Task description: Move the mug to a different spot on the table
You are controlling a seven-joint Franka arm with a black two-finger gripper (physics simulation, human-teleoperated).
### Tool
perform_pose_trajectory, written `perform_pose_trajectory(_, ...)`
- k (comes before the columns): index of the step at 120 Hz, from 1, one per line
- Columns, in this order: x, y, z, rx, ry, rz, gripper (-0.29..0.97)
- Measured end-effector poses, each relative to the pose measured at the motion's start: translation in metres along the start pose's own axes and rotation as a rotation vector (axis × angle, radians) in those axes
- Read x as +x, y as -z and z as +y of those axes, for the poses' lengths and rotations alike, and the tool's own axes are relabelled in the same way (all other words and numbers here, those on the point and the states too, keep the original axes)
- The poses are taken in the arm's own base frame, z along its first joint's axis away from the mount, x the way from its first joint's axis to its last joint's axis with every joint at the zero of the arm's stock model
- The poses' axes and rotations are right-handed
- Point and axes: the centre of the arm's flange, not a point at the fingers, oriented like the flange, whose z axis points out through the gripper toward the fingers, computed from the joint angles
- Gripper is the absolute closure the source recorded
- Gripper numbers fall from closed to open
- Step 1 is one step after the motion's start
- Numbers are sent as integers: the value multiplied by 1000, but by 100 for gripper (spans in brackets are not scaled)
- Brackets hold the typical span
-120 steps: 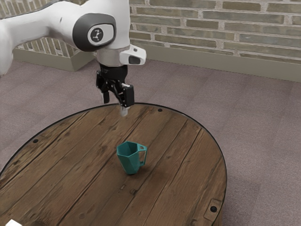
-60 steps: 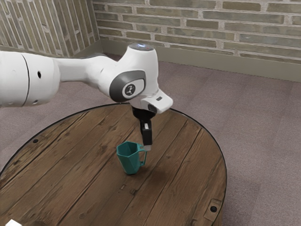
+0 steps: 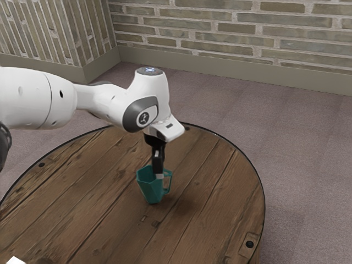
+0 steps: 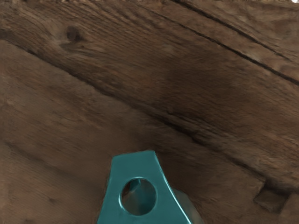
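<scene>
1. Brick walls (image 3: 247,27) close off the back of the room and meet in a corner at the exterior view's upper left. A pale skirting band runs along their base. The floor (image 3: 297,137) is a grey-mauve carpet-like surface.

2. A round table (image 3: 82,187) occupies the lower part of the exterior view. Its top is made of dark, weathered wooden planks with a thin dark edge band. In the wrist view, the same plank surface (image 4: 140,70) lies beneath the hand, showing grain lines, a knot and a seam between boards.

3. The white arm (image 3: 82,104) enters from the exterior view's left. It extends over the table and bends downward at its last joint, above the middle of the tabletop.

4. The mug (image 3: 148,187) is teal with faceted sides that narrow toward the base. It stands upright on the table near the centre of the top. Its handle (image 3: 168,181) faces the exterior view's right.

5. The gripper (image 3: 159,171) is black and points straight down. Its tip is at the mug's rim, on the handle side. Whether it is open or closed on the mug cannot be determined.

6. In the wrist view, a teal part of the mug (image 4: 140,196) with a round hole through it lies directly under the hand.

7. A dark round bolt (image 3: 249,243) sits in the tabletop near the rim, at the exterior view's lower right.
</scene>
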Motion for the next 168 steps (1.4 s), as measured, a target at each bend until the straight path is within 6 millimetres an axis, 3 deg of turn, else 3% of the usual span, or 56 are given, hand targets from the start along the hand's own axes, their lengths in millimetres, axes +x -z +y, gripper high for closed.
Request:
perform_pose_trajectory(12,2,-5,-8,-2,-12,15,0)
perform_pose_trajectory(36,-11,-26,-23,-57,30,43,0)
perform_pose_trajectory(49,2,-18,-30,-47,10,66,0)
perform_pose_trajectory(77,4,-43,-31,-82,-10,44,0)
perform_pose_trajectory(132,8,-71,-28,-110,-39,21,0)
perform_pose_trajectory(168,10,-71,-28,-103,-45,25,33)
